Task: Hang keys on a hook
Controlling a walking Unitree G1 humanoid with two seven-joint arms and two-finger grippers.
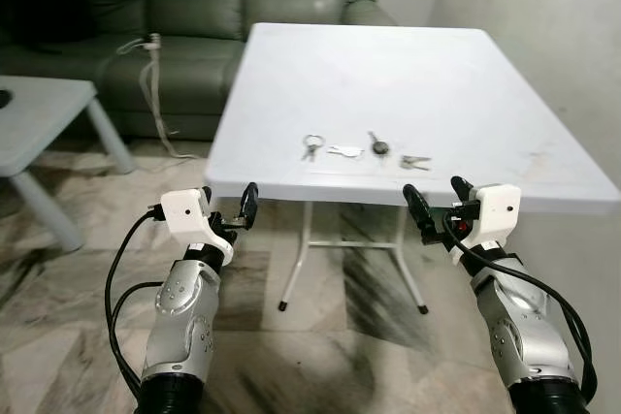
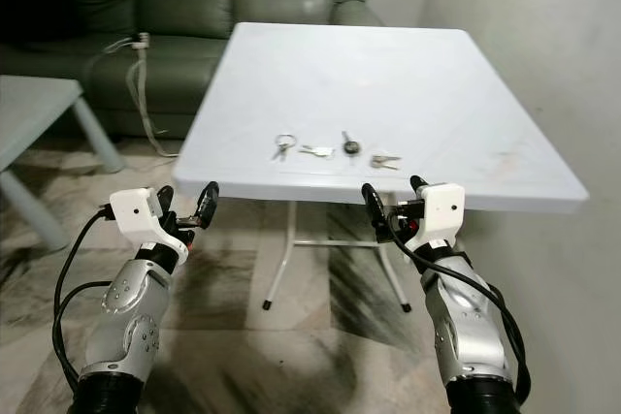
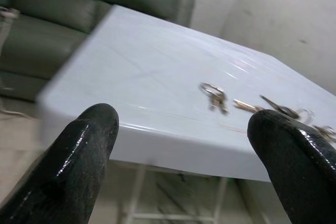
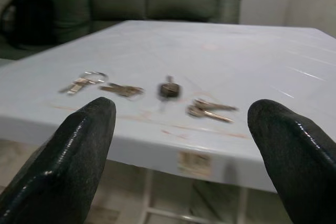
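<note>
**Keys untouched on table; no hook sighted**

We take the white folding table [image 1: 388, 75] as our reference. Off its left side stands a low grey side table [image 1: 44, 109], and behind it a green sofa [image 1: 194, 7] with a white cable [image 1: 150, 84] trailing from the seat to the floor.

The left gripper [image 1: 228, 208] hangs short of the table's near edge, towards its left corner and a little above the top, its fingers spread apart and holding nothing. On the table, close to the near edge, four key items lie in a row, each apart from its neighbour. From the left: a key ring with keys [image 1: 310, 146], a flat silver key [image 1: 343, 151], a black-headed key [image 1: 377, 145] and a small pair of brass-toned keys [image 1: 415, 160]. All lie flat on the surface; they look thin and light, and in the wrist views they are somewhat blurred, so we cannot read finer detail. The right gripper [image 1: 439, 203] is a little higher than the table's near edge, just short of it and in line with the brass-toned keys, its fingers likewise held wide and empty.

Our assessment: the task has hardly begun. No key has been grasped, and neither gripper touches the table. We see no hook near the table, so picking up, carrying and hanging all remain.
</note>
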